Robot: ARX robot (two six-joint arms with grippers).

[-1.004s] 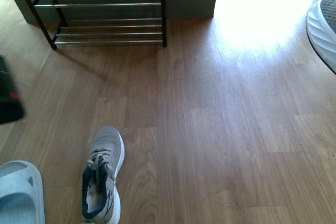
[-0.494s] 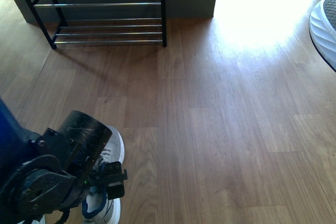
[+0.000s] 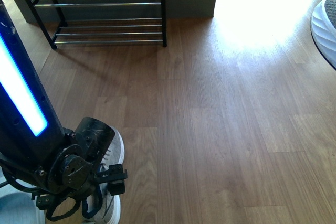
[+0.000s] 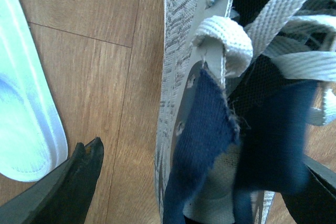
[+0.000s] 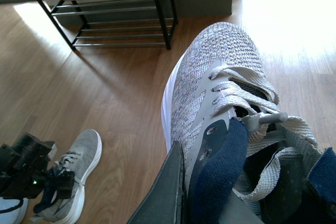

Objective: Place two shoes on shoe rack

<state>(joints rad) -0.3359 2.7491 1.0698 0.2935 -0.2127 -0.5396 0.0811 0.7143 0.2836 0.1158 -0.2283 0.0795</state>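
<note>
One grey sneaker (image 3: 115, 148) lies on the wood floor at the front left, mostly hidden by my left arm. My left gripper (image 3: 116, 179) is open just above its heel opening. Up close, the navy tongue and white laces (image 4: 273, 30) fill the space between the open fingers (image 4: 79, 177). My right gripper (image 5: 189, 187) is shut on the navy collar of a second grey sneaker (image 5: 220, 61), held off the floor. That shoe's white sole (image 3: 325, 24) shows at the front view's right edge. The shoe rack (image 3: 105, 3) stands at the far left against the wall, with nothing on its bars.
A pale blue slide sandal (image 4: 26, 119) lies right beside the floor sneaker, and its edge (image 3: 16, 208) shows under my left arm. The rack (image 5: 115, 9) and the floor sneaker (image 5: 79, 166) also appear in the right wrist view. A sunlit patch of bare floor (image 3: 252, 19) lies at the far right.
My left arm swung in from the left edge and came down over the floor sneaker, and its lit blue strip now shows. The held sneaker at the right edge stayed in place.
</note>
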